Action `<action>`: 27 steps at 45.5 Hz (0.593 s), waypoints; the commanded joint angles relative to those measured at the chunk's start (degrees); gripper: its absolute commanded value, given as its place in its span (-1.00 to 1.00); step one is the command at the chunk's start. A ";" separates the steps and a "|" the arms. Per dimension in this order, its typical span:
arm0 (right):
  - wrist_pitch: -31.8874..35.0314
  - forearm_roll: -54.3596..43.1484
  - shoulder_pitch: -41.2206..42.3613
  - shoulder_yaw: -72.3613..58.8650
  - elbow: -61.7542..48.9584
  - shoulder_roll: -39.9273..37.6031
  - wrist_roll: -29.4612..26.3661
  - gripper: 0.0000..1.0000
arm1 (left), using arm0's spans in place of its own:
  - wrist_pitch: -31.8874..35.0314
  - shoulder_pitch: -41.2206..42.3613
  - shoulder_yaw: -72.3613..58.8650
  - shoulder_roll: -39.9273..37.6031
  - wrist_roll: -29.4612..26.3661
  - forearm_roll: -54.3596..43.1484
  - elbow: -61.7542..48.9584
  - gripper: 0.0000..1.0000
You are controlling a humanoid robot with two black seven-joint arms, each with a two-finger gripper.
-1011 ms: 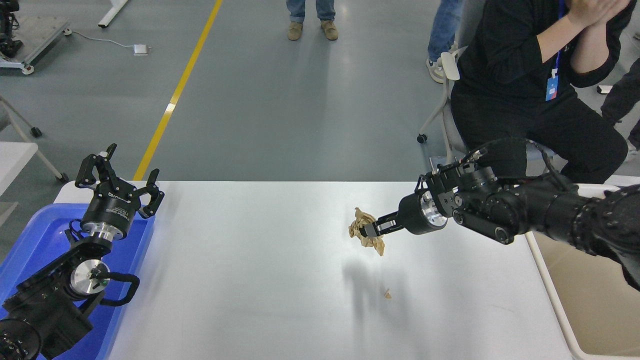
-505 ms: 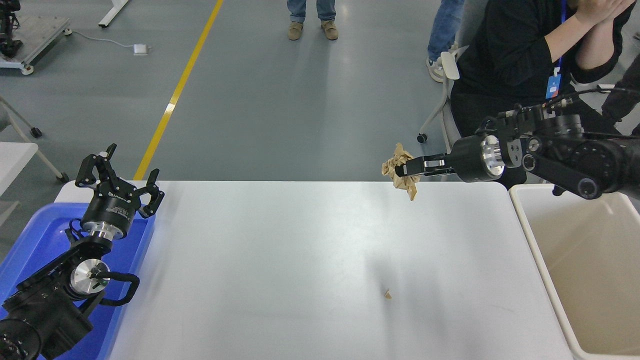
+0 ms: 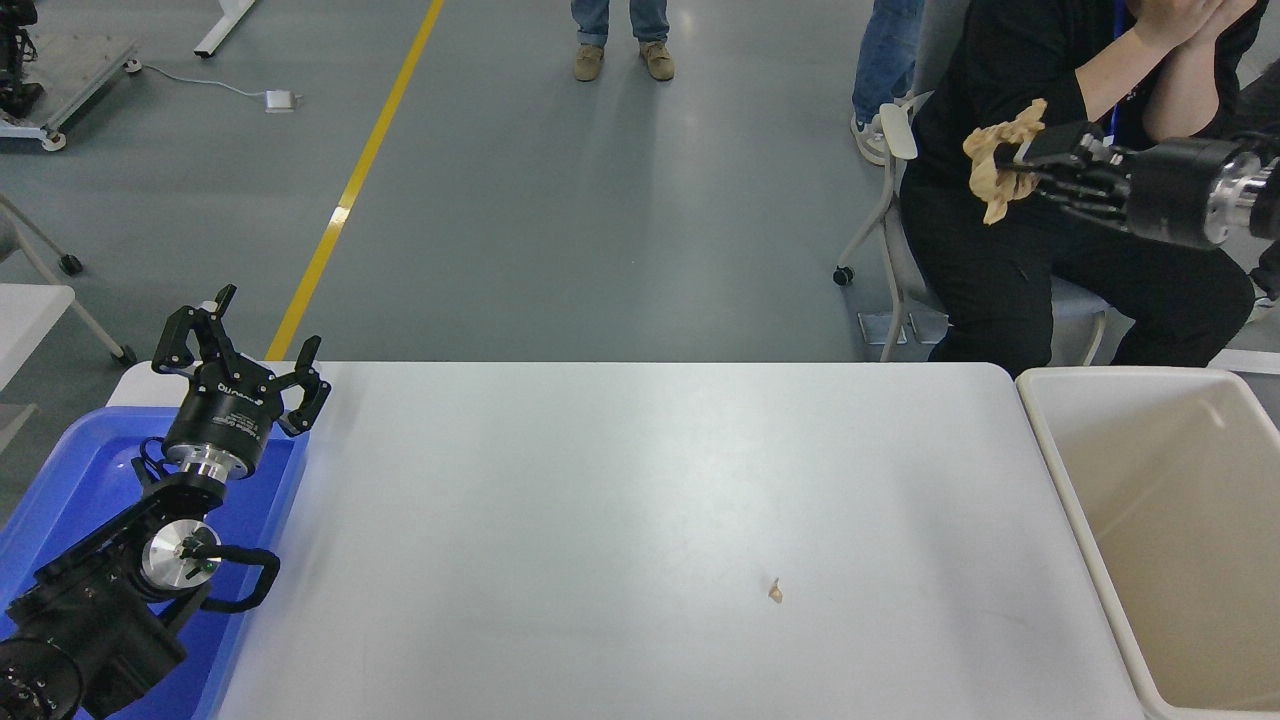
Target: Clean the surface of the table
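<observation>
The white table surface (image 3: 620,500) fills the lower middle of the head view. A tiny brown paper scrap (image 3: 774,592) lies on it right of centre. My right gripper (image 3: 1010,163) is raised high at the upper right, above and beyond the table's far edge, and is shut on a crumpled brown paper wad (image 3: 992,160). My left gripper (image 3: 238,358) is parked open at the lower left, above the blue tray.
A blue plastic tray (image 3: 75,470) sits at the table's left end under my left arm. A beige bin (image 3: 1180,540) stands at the right end. A person in black (image 3: 1060,200) sits on a chair behind the far right corner. Other people's legs stand at the top.
My right gripper has carried the crumpled paper up and to the right, from low over the table to high beyond its far right edge. The small scrap and the left arm have stayed put.
</observation>
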 commanded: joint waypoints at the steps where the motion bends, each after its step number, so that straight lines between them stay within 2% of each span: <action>1: -0.56 10.25 -4.23 0.52 -13.60 -0.42 -1.17 -1.00 | 0.01 0.00 0.00 -0.01 0.00 0.00 0.01 1.00; 10: -3.19 16.40 -7.30 0.52 -23.45 3.10 -7.67 -1.00 | 0.01 0.00 0.00 0.07 0.00 0.00 0.01 1.00; 27: -12.86 23.88 -12.14 0.52 -23.72 3.54 -22.70 -1.00 | -0.08 0.00 0.00 -0.01 0.00 0.00 0.01 1.00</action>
